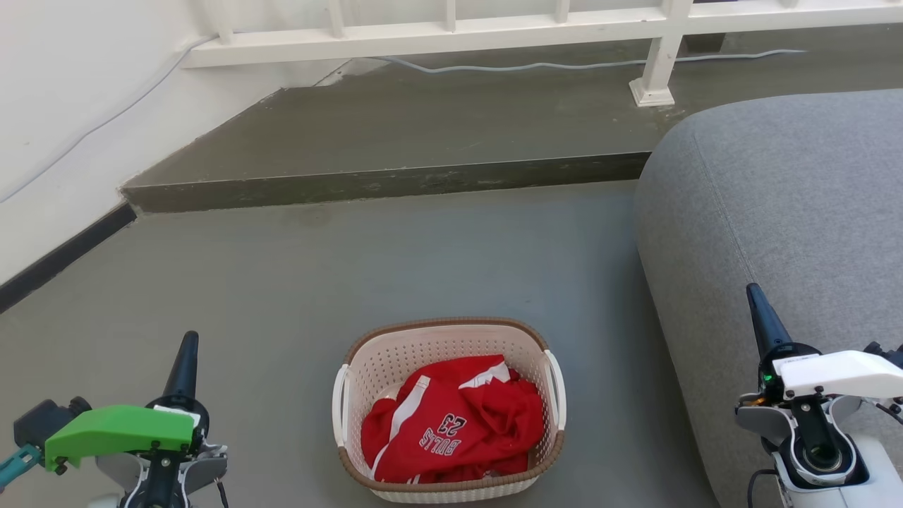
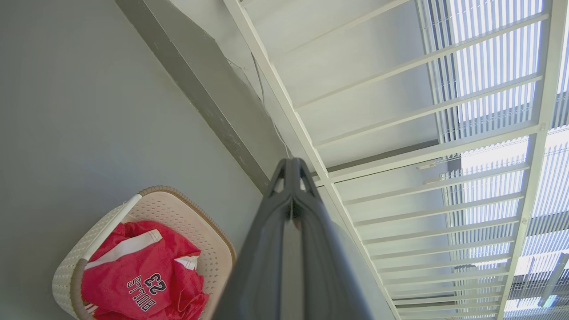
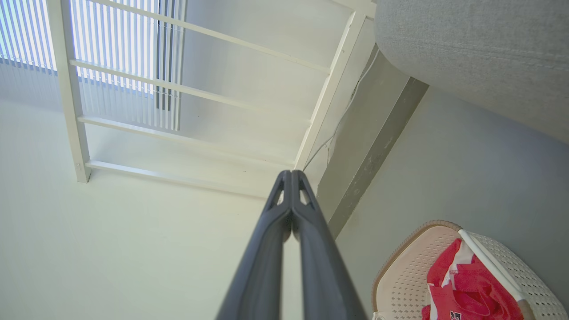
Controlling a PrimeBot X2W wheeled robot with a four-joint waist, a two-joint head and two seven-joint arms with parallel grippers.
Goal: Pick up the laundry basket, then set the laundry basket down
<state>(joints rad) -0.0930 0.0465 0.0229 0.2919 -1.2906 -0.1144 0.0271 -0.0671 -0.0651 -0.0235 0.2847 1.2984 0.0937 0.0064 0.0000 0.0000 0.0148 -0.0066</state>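
Floor: smooth grey floor (image 1: 423, 247) fills most of the head view. It runs back to a low darker step (image 1: 388, 185).
Step and railing: a white railing (image 1: 451, 34) stands on the raised level, one post foot near the step's edge. A pale cable (image 1: 564, 67) trails along the railing's base.
Wall: white wall (image 1: 70, 106) with a dark skirting closes the robot's left side.
Sofa: a grey fabric sofa (image 1: 776, 212) with a rounded corner bulks in on the robot's right.
Laundry basket: the laundry basket (image 1: 423, 351) stands upright on the floor in the lower middle of the head view, between the two arms. It is just beside the sofa but apart from it. Its brown rim runs round the top and a white handle (image 1: 339, 406) stands at each short side.
Contents: a crumpled red jersey (image 1: 451, 423) with white trim and printed lettering lies inside. A pale scrap shows under its lower edge, perhaps another cloth; too small to tell.
Left gripper: the left gripper (image 1: 189, 340) hangs at the lower left, well apart from the basket. In the left wrist view its fingers (image 2: 311, 231) are pressed together and pinch nothing.
Right gripper: the right gripper (image 1: 753, 291) is at the lower right, in front of the sofa. In the right wrist view its fingers (image 3: 266, 249) meet at the tips, empty, with the basket off to one side.
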